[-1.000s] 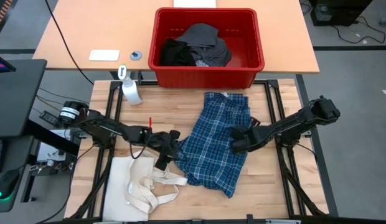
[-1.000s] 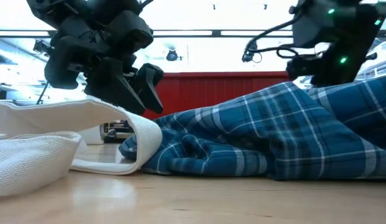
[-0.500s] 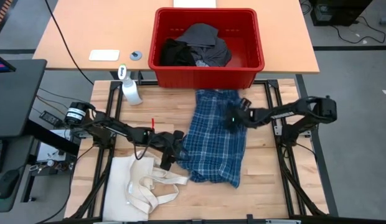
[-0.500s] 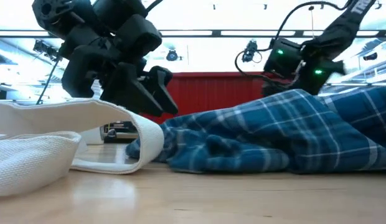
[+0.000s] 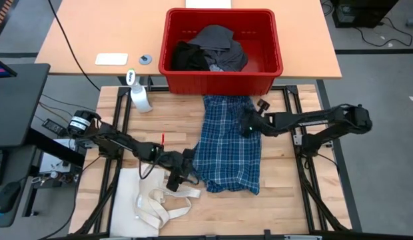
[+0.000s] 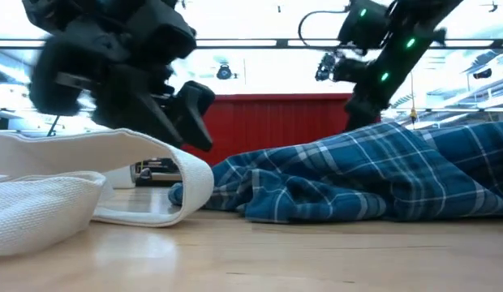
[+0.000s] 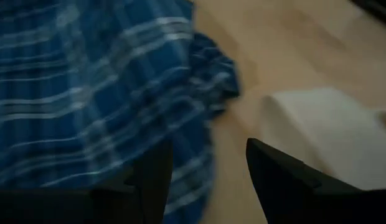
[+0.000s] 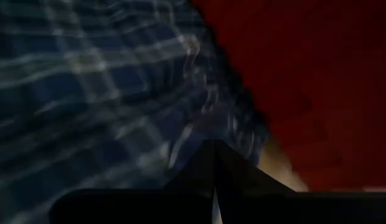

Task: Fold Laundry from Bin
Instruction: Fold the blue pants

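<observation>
Nearest the front edge of the pale wooden slatted table (image 5: pixel 273 207), the cream canvas tote bag with long looped handles (image 5: pixel 153 203) lies flat, just to the left of the blue plaid cotton shirt (image 5: pixel 228 150). The shirt is spread lengthwise in the middle of the table, its near hem bunched and its far end reaching almost to the bin.

The left gripper (image 5: pixel 178 173) hovers over the gap between the tote bag and the shirt's near left corner. Its two dark fingers (image 7: pixel 277 168) stand partly apart with nothing between them; in its wrist view the shirt's crumpled corner and bare wood lie beyond them.

Farther back, the right gripper (image 5: pixel 247 127) sits at the shirt's right edge, toward the end near the bin. Its jaws are pressed together, and whether any plaid cloth is pinched in them cannot be told.

To the left of the shirt's far end stands a white plastic spray bottle (image 5: pixel 139 95).

Beyond the shirt, the large rectangular red plastic bin (image 5: pixel 223 75) holds a heap of black and dark grey garments (image 5: pixel 210 55).
</observation>
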Controlling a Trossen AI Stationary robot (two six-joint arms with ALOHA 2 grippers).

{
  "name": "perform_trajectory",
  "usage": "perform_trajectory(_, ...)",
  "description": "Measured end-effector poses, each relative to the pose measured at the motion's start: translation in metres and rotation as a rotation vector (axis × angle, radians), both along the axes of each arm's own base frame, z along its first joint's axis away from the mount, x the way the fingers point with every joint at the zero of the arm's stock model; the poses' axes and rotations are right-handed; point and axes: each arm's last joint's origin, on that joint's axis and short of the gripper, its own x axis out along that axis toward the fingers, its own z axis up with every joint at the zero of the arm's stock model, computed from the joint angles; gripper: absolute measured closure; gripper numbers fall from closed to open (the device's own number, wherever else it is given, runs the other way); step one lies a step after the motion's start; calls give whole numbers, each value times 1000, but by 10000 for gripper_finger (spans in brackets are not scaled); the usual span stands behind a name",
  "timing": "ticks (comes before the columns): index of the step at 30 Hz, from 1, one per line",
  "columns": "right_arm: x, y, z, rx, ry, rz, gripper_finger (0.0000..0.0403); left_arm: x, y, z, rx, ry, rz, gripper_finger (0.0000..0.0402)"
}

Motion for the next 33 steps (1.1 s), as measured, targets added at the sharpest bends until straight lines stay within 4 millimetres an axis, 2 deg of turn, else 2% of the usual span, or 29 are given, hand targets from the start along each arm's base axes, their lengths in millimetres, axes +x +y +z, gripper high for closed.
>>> perform_trajectory(4, -20, 22, 10, 213, 8, -40, 389, -4, -20, 2, -49, -19, -31, 192)
perform_trajectory(8, -23, 57, 9, 398, -72, 69, 373, -4, -37, 0, -39, -86, 1, 192)
perform_trajectory(13, -25, 97, 6, 372, -157, 161, 350, 1, -44, -1, 40, -152, 114, 192)
perform_trajectory(18, -23, 124, 5, 289, -239, 224, 336, 19, -38, 12, 76, -161, 203, 192)
perform_trajectory(21, -21, 133, 3, 260, -260, 246, 331, 28, -34, 18, 125, -95, 221, 192)
perform_trajectory(26, -22, 138, -1, 273, -264, 230, 326, 30, -22, 5, 287, 77, 190, 192)
perform_trajectory(33, -18, 142, -12, 270, -243, 209, 323, 28, -29, -2, 365, 88, 133, 192)
